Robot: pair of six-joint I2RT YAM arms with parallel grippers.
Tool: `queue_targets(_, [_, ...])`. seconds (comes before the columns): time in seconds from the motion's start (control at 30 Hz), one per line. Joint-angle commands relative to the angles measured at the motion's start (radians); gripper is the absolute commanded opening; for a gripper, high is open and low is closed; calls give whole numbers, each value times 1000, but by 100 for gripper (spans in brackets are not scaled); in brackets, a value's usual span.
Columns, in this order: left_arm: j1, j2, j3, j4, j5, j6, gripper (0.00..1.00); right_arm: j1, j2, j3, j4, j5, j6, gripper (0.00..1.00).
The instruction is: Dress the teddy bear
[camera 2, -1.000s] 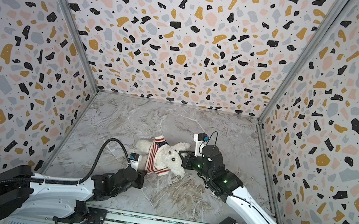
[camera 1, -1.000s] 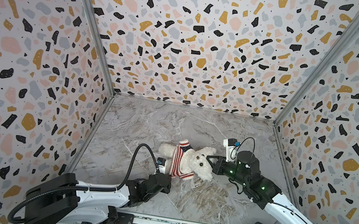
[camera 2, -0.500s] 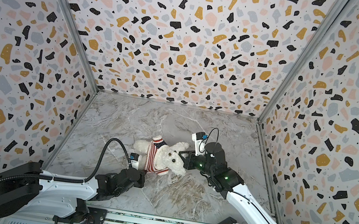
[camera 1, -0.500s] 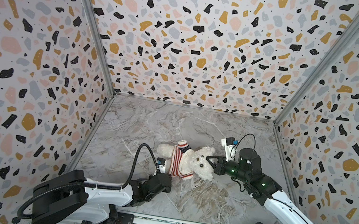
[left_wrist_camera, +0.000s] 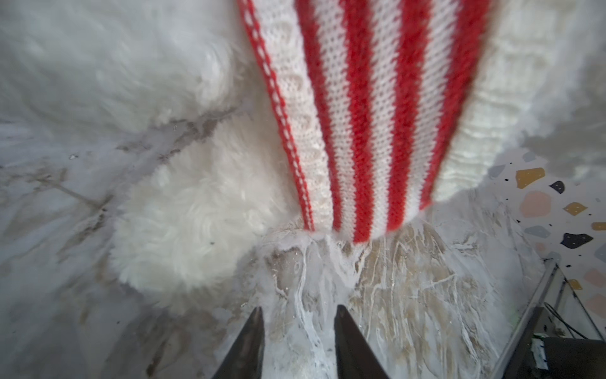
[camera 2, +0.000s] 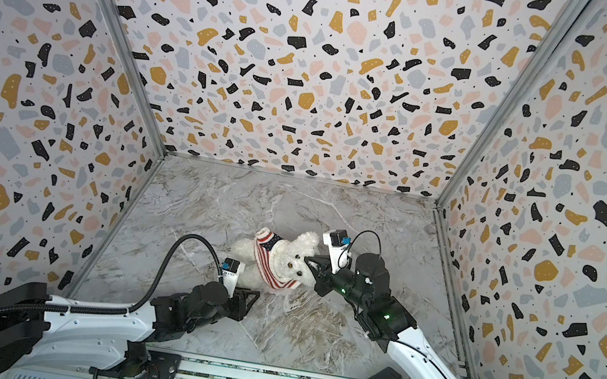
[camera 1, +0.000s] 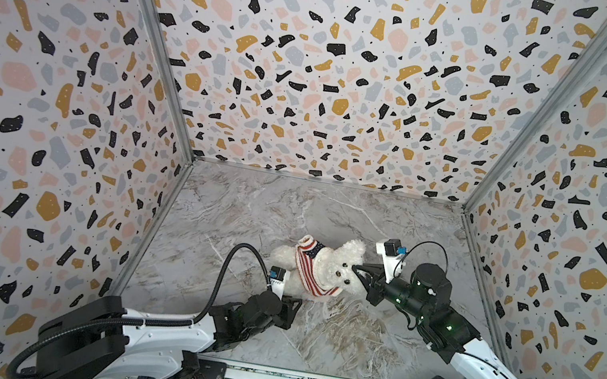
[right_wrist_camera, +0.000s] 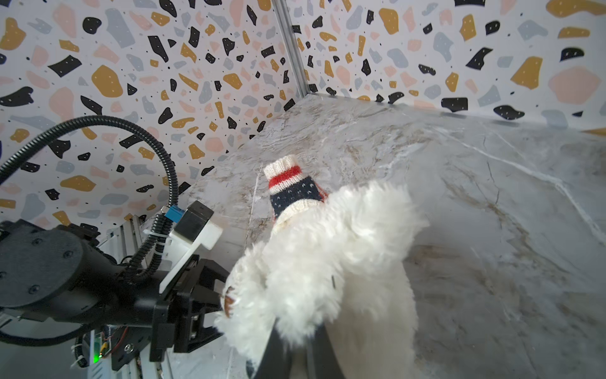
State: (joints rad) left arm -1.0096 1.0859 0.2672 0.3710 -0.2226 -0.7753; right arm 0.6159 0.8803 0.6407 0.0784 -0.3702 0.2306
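Currently the teddy bear [camera 1: 344, 266] lies near the middle of the worktop [camera 1: 247, 210], its head toward the right arm and its legs toward the left arm. Its pile is long, white and fluffy, with rounded ears and small black bead eyes and nose showing in both top views [camera 2: 291, 259].

A knit top [camera 1: 311, 268] covers the torso. The left wrist view shows red and white stripes in a coarse stitch [left_wrist_camera: 377, 115], a cream band with a red chain-stitch edge, and the hem resting on the worktop beside a round furry foot [left_wrist_camera: 196, 223]. The right wrist view shows one sleeve [right_wrist_camera: 295, 190] standing up from the body, navy with white specks, with a red band and a ribbed cream cuff. Whether an arm fills that sleeve cannot be told.

The right claw [camera 1: 356, 272] is at the bear's head, clenched on a tuft of fur that bulges between its dark fingers [right_wrist_camera: 273, 356].

The left claw [left_wrist_camera: 298, 311] stands parted and empty, its two pointed black tips over bare worktop just short of the hem, touching nothing.

The worktop is smooth grey marble pattern with white and tan veins. Terrazzo-print walls [camera 1: 313, 74] enclose it.
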Motion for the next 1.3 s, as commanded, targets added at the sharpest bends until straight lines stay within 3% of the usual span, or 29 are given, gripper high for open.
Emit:
queue_targets(0.0, [5,-84,-19,-62,37,35,41,-5,-13,-13,149,-41,-193,0])
queue_targets(0.17, [6,-292,-12,-235,-1,17,40,-6,-17,-58,229,-80,-368,0])
queue_targets(0.33, [50,-421,78,-419,16,7,37,-1,-42,-157,353,-213,-564,0])
queue_targets(0.5, [101,-456,212,-547,54,30,29,0,-28,-182,379,-279,-661,0])
queue_targets(0.67, [122,-451,322,-645,36,68,17,-1,-26,-177,370,-301,-692,0])
queue_targets(0.77, [138,-442,342,-667,28,73,16,-1,-32,-176,364,-311,-698,0])
queue_targets(0.93, [213,-449,333,-671,58,62,23,5,-30,-167,343,-328,-714,0])
queue_targets(1.07, [307,-438,313,-613,176,67,42,35,-15,-166,335,-310,-736,0])
queue_targets(1.27, [312,-356,286,-576,222,94,58,124,7,-154,304,-186,-814,0])
